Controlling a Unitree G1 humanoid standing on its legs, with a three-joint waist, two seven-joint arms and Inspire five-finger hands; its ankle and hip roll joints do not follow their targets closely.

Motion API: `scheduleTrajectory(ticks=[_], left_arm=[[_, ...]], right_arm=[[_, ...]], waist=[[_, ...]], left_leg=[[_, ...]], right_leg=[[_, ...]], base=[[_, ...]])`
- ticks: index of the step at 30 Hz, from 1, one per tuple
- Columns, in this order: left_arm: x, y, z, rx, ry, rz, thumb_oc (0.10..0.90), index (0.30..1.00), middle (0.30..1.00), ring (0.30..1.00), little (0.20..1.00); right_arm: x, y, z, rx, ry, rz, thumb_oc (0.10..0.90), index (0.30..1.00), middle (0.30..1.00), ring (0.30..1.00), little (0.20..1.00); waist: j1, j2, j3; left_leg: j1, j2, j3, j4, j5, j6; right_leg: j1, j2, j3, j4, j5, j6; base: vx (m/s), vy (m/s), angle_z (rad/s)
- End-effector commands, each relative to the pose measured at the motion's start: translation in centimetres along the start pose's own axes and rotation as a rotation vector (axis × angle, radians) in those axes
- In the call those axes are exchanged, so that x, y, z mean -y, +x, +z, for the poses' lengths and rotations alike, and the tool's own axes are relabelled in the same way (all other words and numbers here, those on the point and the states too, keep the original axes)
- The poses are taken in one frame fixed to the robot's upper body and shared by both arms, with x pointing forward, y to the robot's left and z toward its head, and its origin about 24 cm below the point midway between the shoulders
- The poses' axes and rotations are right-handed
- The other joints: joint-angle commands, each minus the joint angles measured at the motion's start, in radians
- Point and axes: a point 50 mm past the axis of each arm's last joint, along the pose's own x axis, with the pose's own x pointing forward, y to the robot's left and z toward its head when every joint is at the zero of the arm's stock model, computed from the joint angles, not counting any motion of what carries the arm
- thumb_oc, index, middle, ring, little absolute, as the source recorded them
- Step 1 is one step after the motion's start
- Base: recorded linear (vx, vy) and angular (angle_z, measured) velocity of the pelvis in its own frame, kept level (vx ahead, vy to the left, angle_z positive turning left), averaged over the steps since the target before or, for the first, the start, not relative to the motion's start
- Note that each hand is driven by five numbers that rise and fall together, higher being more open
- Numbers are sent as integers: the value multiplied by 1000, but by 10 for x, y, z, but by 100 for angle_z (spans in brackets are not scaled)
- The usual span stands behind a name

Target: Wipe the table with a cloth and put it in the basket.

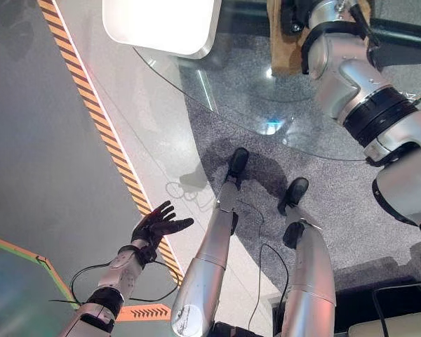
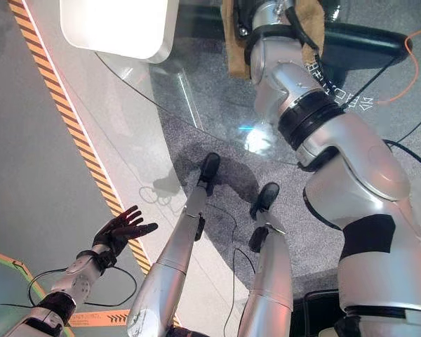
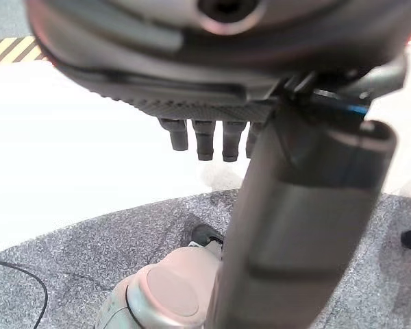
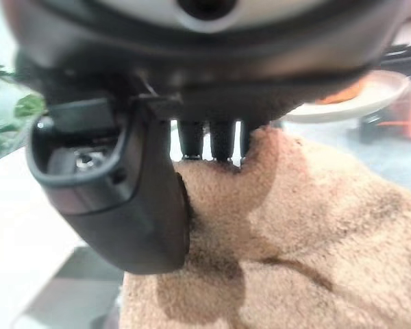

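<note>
right hand (image 4: pixel 123 199) on tan fuzzy cloth (image 4: pixel 315 226); fingers (image 4: pixel 212 140) closed, bent down onto cloth, thumb beside its edge. cloth lies on round clear glass tabletop (image 1: pixel 231 98), at far side under right arm. white rounded-square object (image 1: pixel 161 24) on tabletop, well apart from cloth. left hand (image 1: pixel 156 226) low over grey floor, near orange-black striped floor tape (image 1: pixel 98 119), fingers spread, holding nothing.

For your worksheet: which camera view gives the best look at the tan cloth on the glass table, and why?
The right wrist view: the cloth lies close under the right robot hand, its fuzzy pile plain. In both eye views the right arm covers most of it, leaving strips on the glass table. The left wrist view looks at the floor.
</note>
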Motion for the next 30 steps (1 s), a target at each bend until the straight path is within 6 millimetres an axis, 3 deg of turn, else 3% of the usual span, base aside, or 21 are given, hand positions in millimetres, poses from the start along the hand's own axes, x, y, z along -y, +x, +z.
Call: scheduleTrajectory(ticks=[1, 13, 21, 25, 30], left_arm=[[-22, -17, -25, -70, 52, 60, 800, 900, 900, 900, 900], [-22, -17, -24, -73, 66, 56, 800, 900, 900, 900, 900], [-23, -15, -19, -67, 66, 58, 800, 900, 900, 900, 900], [-27, -14, -15, -65, 65, 60, 800, 900, 900, 900, 900], [-28, -14, -9, -34, 67, 63, 800, 900, 900, 900, 900]], right_arm=[[26, -10, 78, 354, 29, -124, 100, 300, 300, 300, 200], [18, -22, 100, 458, 41, -90, 100, 300, 300, 300, 200], [13, -23, 97, 411, 3, -84, 100, 300, 300, 300, 200], [14, -15, 78, 286, -16, -110, 100, 300, 300, 300, 200], [24, 5, 16, -4, -11, -197, 100, 300, 300, 300, 200]], waist=[[18, 21, -16], [24, 21, -16], [20, 21, -16], [16, 20, -16], [18, 12, -16]], left_leg=[[19, -88, 56, 108, -136, 100], [14, -91, 46, 112, -133, 102], [10, -91, 48, 115, -131, 102], [10, -87, 51, 117, -132, 101], [0, -80, 47, 120, -137, 98]], right_leg=[[99, -7, -33, -193, 77, 71], [93, -7, -34, -180, 77, 75], [89, -7, -31, -180, 81, 78], [88, -8, -28, -176, 82, 79], [89, -9, -30, -181, 85, 80]], base=[[8, -4, 5], [2, -6, 1], [1, -5, 2], [0, 0, 0], [0, 0, 0]])
